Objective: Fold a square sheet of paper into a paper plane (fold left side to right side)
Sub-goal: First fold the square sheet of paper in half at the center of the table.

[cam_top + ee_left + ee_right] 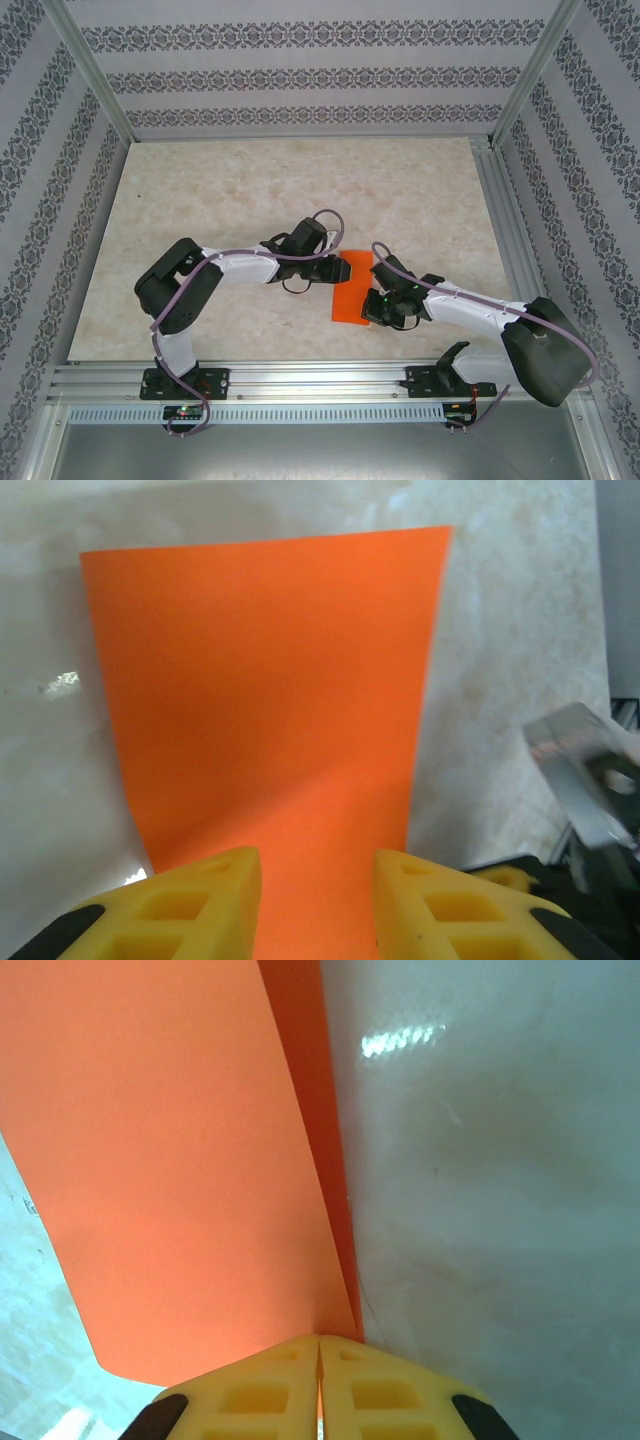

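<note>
**Orange paper pinched by the right gripper, left gripper parted over it**

From the overhead camera, the sheet of paper [350,290] lies on the table [250,190] just beyond the metal rail [300,380], roughly above the rail's middle. It reads as a narrow upright rectangle, its long sides running away from the rail. The left gripper [340,268] meets the paper's far left corner, on the side away from the rail. The right gripper [372,312] sits at the paper's right edge, on the end nearer the rail. Both arms bend inward from their bases on the rail, so the two grippers are close together with the paper between them.

In the left wrist camera, the left gripper [318,900] shows two yellow fingers [205,900] standing apart. The sheet of paper [270,680] runs through the gap between them and spreads out ahead, flat and smooth on the pale table [520,660]. The jaws are parted and not clamped; whether the fingertips touch the paper I cannot tell.

In the right wrist camera, the right gripper [320,1380] has its yellow fingers [250,1390] pressed together with only a hairline seam between them. The sheet of paper [180,1160] runs into that seam, so the gripper is closed on it. Two layers show along the paper's right edge, one lifted slightly over the other, above the glossy table [500,1160].
</note>
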Action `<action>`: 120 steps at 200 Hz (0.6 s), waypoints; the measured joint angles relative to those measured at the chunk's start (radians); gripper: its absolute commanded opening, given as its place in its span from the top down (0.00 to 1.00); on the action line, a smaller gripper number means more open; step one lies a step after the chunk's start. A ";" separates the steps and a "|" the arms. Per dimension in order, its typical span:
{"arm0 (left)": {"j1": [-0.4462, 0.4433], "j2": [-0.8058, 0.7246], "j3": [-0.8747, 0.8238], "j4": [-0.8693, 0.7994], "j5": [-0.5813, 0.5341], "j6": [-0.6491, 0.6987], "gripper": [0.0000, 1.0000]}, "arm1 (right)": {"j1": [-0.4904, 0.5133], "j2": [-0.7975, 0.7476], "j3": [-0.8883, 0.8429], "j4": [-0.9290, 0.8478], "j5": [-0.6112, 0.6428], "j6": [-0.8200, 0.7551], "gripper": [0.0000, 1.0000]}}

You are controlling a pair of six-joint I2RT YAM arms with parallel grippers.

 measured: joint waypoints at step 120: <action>0.002 0.121 0.099 0.018 -0.117 0.012 0.64 | 0.000 0.020 0.020 -0.021 0.000 -0.008 0.91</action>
